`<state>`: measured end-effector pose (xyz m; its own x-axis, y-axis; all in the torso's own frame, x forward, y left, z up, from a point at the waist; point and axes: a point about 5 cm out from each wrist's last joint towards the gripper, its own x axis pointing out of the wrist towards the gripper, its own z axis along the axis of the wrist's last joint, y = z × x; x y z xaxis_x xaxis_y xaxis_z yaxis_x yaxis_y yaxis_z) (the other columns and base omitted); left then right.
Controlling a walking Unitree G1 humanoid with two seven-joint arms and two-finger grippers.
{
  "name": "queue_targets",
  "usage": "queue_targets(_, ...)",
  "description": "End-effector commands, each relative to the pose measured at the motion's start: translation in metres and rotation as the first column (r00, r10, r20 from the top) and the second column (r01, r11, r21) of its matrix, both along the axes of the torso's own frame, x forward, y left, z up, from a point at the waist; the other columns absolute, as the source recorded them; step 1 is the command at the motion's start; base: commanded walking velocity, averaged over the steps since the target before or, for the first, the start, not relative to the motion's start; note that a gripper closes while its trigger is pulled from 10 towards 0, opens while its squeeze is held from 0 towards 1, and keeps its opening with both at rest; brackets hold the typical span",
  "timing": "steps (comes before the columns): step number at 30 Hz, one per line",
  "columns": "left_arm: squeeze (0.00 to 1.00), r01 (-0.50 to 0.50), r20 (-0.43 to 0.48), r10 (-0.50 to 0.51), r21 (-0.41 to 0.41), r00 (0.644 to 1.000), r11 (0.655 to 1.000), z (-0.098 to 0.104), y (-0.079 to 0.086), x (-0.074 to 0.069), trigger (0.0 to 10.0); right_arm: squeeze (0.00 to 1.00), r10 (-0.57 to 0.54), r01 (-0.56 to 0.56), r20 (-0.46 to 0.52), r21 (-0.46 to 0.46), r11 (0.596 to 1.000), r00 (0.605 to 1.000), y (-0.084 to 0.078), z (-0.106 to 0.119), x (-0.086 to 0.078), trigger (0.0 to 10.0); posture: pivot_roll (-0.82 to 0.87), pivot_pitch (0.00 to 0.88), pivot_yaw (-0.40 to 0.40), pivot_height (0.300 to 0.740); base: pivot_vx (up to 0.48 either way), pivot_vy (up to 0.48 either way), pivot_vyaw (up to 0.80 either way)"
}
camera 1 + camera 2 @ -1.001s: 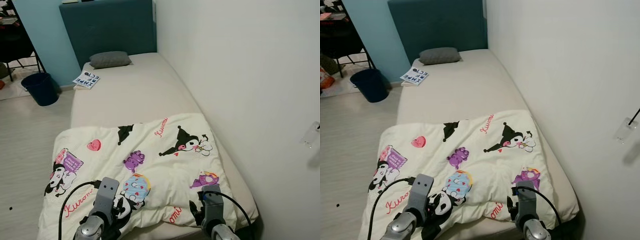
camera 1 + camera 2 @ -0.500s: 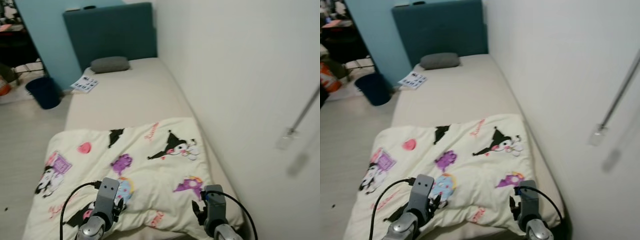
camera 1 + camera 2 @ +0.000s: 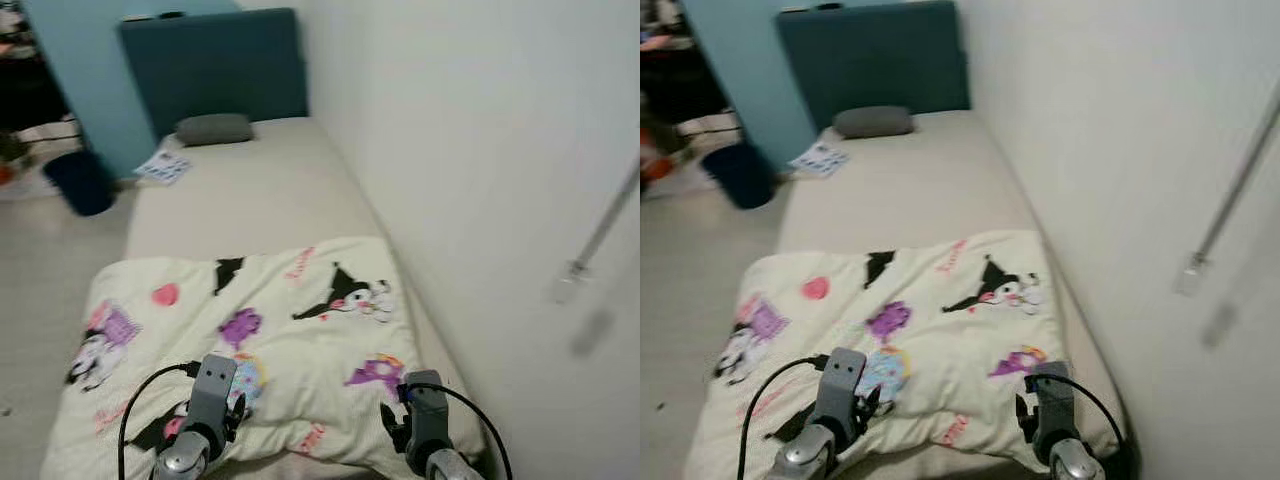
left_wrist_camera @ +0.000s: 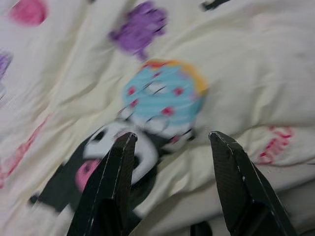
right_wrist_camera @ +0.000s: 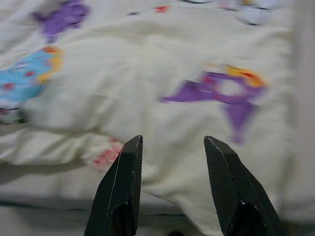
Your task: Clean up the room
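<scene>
**Bed with cartoon blanket, 2 grippers at its foot**

Blanket (image 3: 250, 340): cream, cartoon print, rumpled over the near half of the bed (image 3: 240, 195), against the white wall (image 3: 470, 150).
Left gripper (image 4: 170, 142): fingers spread wide, holding nothing, just above the blanket's near edge.
Right gripper (image 5: 172, 147): likewise spread, holding nothing.
Far end: grey pillow (image 3: 213, 128), magazine (image 3: 162, 166), teal headboard (image 3: 210, 65).
Floor: dark bin (image 3: 80, 180) beside the bed
</scene>
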<state>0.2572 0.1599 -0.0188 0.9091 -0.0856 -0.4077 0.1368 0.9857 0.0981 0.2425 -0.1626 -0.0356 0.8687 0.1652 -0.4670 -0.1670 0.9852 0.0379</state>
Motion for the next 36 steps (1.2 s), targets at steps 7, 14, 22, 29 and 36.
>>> queue_targets(7,0.0,-0.016,-0.015,0.016,-0.002,1.0,1.0,-0.003,0.0056,-0.0038,10.0,0.0,0.012,-0.012,-0.017,0.006,1.0,1.0,0.0028,-0.0036,-0.0046,10.0,0.04,0.102,0.03,0.734,0.0,0.0,0.8)
queue_targets(14,0.0,-0.013,-0.015,0.013,0.002,1.0,1.0,-0.0027,0.006,-0.0035,10.0,0.0,0.007,-0.007,-0.02,0.011,1.0,1.0,0.0034,-0.0048,-0.0065,10.0,0.05,0.106,0.031,0.734,0.0,0.0,0.8)
queue_targets(22,0.0,0.004,-0.016,-0.004,0.02,1.0,1.0,-0.0024,0.0068,-0.0032,10.0,0.0,-0.046,0.046,-0.019,0.029,0.998,0.999,0.0,-0.0044,-0.0056,10.0,0.06,0.103,0.035,0.734,0.0,0.0,0.54)
queue_targets(29,0.0,0.013,-0.016,-0.013,0.027,1.0,1.0,-0.0019,0.0066,-0.0022,10.0,0.0,-0.053,0.054,-0.02,0.027,0.998,0.998,-0.0002,-0.0045,-0.0055,10.0,0.06,0.099,0.039,0.734,0.0,0.0,0.0)
queue_targets(36,0.0,0.038,-0.031,-0.037,0.029,0.999,0.999,-0.0025,0.0031,-0.0011,10.0,0.0,-0.061,0.061,-0.031,0.015,0.998,0.998,-0.0023,-0.0059,-0.0068,10.0,0.05,0.091,0.037,0.734,0.0,-0.049,0.0)
